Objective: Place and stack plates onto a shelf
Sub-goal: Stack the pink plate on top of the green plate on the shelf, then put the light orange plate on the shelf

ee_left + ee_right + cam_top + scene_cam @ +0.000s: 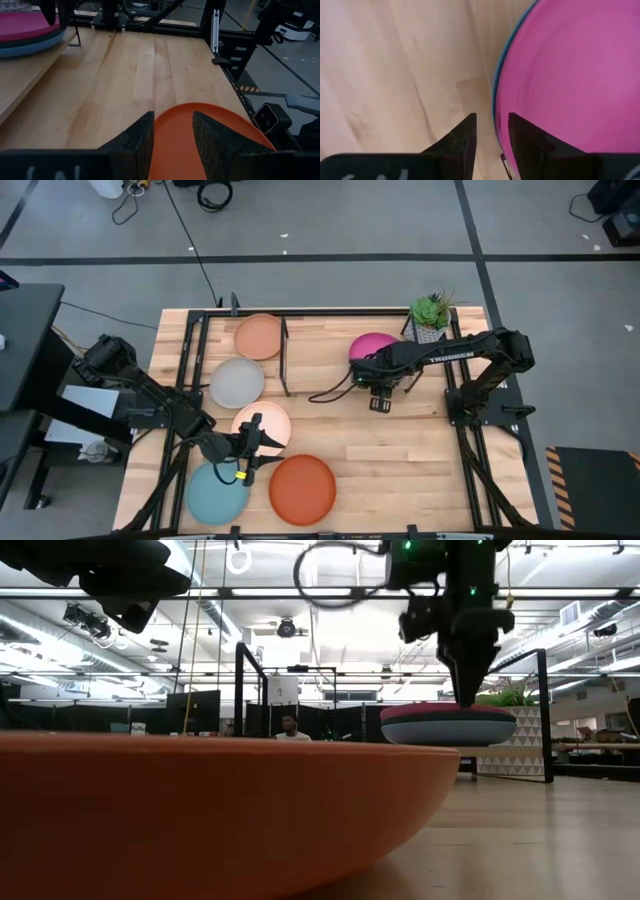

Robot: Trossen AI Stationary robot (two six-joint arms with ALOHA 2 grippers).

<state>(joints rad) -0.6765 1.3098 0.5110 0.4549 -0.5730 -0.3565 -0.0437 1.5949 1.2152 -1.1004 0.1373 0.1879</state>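
Note:
The magenta plate (371, 345) lies on top of a stack on the shelf (30, 75), over a dark teal and a bluish plate (35, 47). My right gripper (492, 122) points down at the magenta plate's near rim, open, one finger on each side of that rim. On the table lie a peach plate (259, 336), a grey plate (237, 383), a cream plate (268, 423), a light aqua plate (214, 493) and an orange plate (302, 489). My left gripper (172, 120) hangs open well above the orange plate's rim (175, 145), nothing between its fingers. My right gripper comes at the magenta plate's near rim (496, 107) from above, fingers pointing down. One finger (522, 137) stands over the plate and the other outside it. I cannot tell whether either finger touches the rim. The plate lies flat on the stack.
A potted plant (431, 312) stands at the shelf's far right corner. A black frame (190, 350) edges the table, and its rails run beside the peach and grey plates. Bare wood (400, 460) lies at the near right. A person (290, 726) stands far off in the room.

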